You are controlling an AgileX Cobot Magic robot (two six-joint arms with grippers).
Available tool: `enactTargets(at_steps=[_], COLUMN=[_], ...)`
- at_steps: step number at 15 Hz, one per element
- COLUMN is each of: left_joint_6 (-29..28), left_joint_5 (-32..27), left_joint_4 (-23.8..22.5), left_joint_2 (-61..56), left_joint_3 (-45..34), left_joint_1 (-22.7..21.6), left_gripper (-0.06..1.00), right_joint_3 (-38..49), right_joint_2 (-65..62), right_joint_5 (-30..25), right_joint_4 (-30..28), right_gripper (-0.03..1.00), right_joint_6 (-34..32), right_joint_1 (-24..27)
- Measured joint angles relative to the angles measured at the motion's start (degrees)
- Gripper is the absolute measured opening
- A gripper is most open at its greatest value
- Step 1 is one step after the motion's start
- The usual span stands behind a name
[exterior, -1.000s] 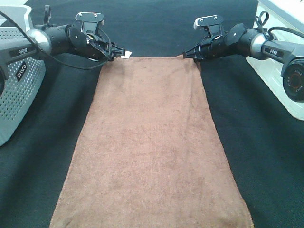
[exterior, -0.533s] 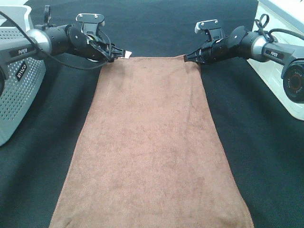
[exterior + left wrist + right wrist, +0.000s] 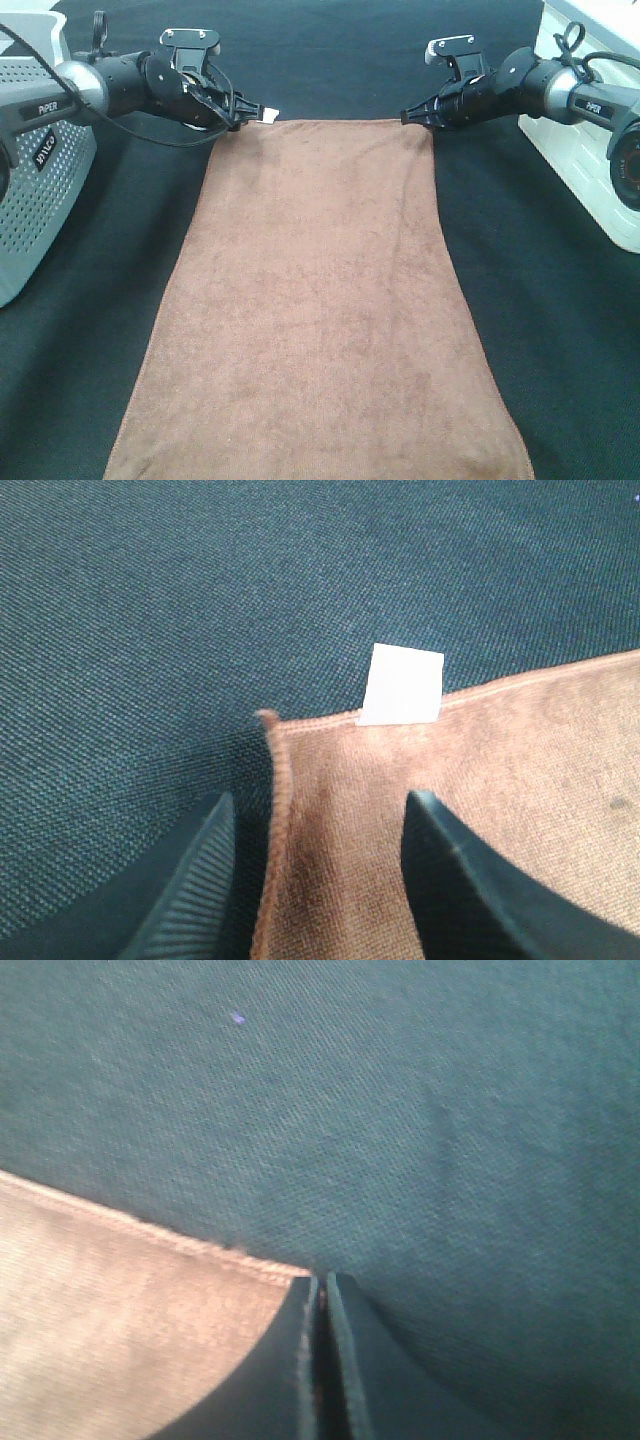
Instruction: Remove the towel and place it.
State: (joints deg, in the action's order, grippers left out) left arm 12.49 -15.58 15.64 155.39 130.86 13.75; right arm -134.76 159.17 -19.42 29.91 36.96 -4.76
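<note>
The brown towel (image 3: 320, 300) lies spread flat on the black table cloth (image 3: 560, 330), running from the far middle to the near edge of the exterior view. Its white tag (image 3: 267, 115) sticks out at the far left corner. My left gripper (image 3: 245, 115) is low at that corner. In the left wrist view it (image 3: 315, 880) stands open, its fingers (image 3: 200, 890) straddling the towel's side edge (image 3: 480, 780) just behind the tag (image 3: 402, 685). My right gripper (image 3: 408, 117) is at the far right corner. There it (image 3: 322, 1360) is shut, pinching the towel's corner (image 3: 120, 1310).
A grey perforated basket (image 3: 30, 170) stands at the left edge of the table. A white box-like unit (image 3: 590, 150) sits along the right edge. Black cloth surrounds the towel on both sides and behind it.
The right gripper closed on the far right corner and moved right, drawing that corner outward and straightening the far edge. The left arm has not moved.
</note>
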Motion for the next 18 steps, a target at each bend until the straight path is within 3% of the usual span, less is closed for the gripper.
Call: enactTargets(at_steps=[1,2,5,6,8,9,12,15,18], left_joint_6=[0.0,0.0,0.0,0.0,-0.1,-0.1,-2.5,-8.7,-10.4], left_joint_5=[0.0,0.0,-0.7,-0.7,-5.7,-5.7,-14.8,-33.2,-46.9], left_joint_4=[0.0,0.0,-0.1,-0.1,-1.0,-1.0,-3.7,-7.7,-9.4], left_joint_2=[0.0,0.0,-0.2,-0.2,-2.5,-2.5,-8.8,-17.1,-23.8], left_joint_3=[0.0,0.0,0.4,0.4,0.4,0.4,0.4,0.4,0.6], left_joint_1=[0.0,0.0,0.0,0.0,0.0,0.0,0.0,-2.1,-7.4], left_gripper=[0.49,0.51,0.7,0.7,0.81,0.81,0.81,0.81,0.82], right_joint_3=[0.0,0.0,0.0,0.0,0.0,0.0,0.0,0.0,0.0], right_joint_2=[0.0,-0.1,-1.8,-1.8,-7.0,-7.0,-14.0,-24.4,-32.5], right_joint_5=[0.0,0.0,-1.8,-1.8,-7.7,-7.7,-18.5,-34.5,-44.3], right_joint_4=[1.3,2.5,3.6,3.6,3.5,3.5,1.6,-10.4,-17.6], right_gripper=[0.0,0.09,0.53,0.53,0.73,0.73,0.75,0.75,0.75], right_joint_6=[0.0,0.0,0.0,0.0,-0.1,-0.1,-3.7,-14.0,-24.0], right_joint_1=[0.0,0.0,0.0,0.0,0.0,0.0,0.0,0.2,2.9])
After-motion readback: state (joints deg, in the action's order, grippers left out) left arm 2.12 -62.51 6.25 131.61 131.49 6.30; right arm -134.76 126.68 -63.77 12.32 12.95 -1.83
